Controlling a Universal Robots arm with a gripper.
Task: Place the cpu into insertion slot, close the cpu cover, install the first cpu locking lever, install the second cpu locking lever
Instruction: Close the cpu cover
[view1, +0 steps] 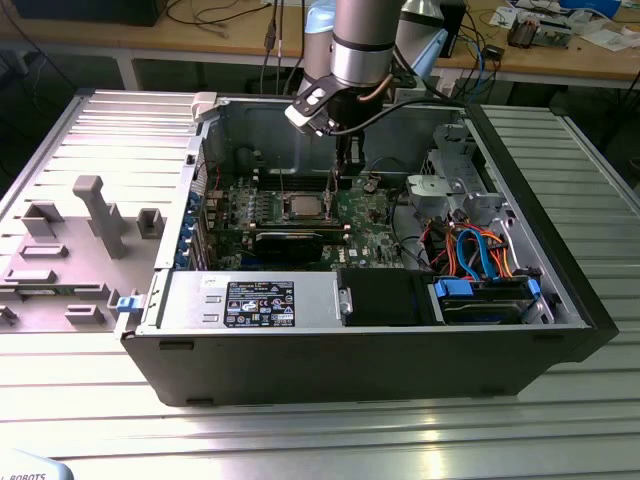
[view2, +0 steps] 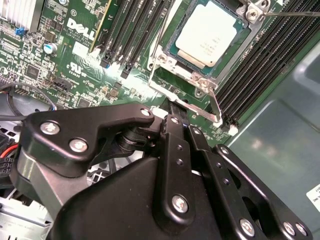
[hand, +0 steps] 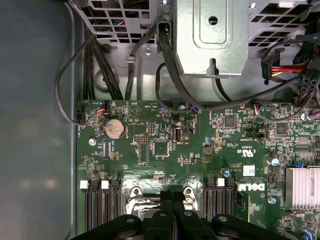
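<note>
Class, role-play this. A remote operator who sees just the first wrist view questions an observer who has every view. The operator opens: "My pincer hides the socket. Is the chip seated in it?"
Observer: Yes. In the second wrist view the cpu lies flat there, silvery top up.
Operator: And the hinged frame, is it up or down?
Observer: It looks up. The cpu cover stands raised beside the chip, whose top is uncovered.
</note>
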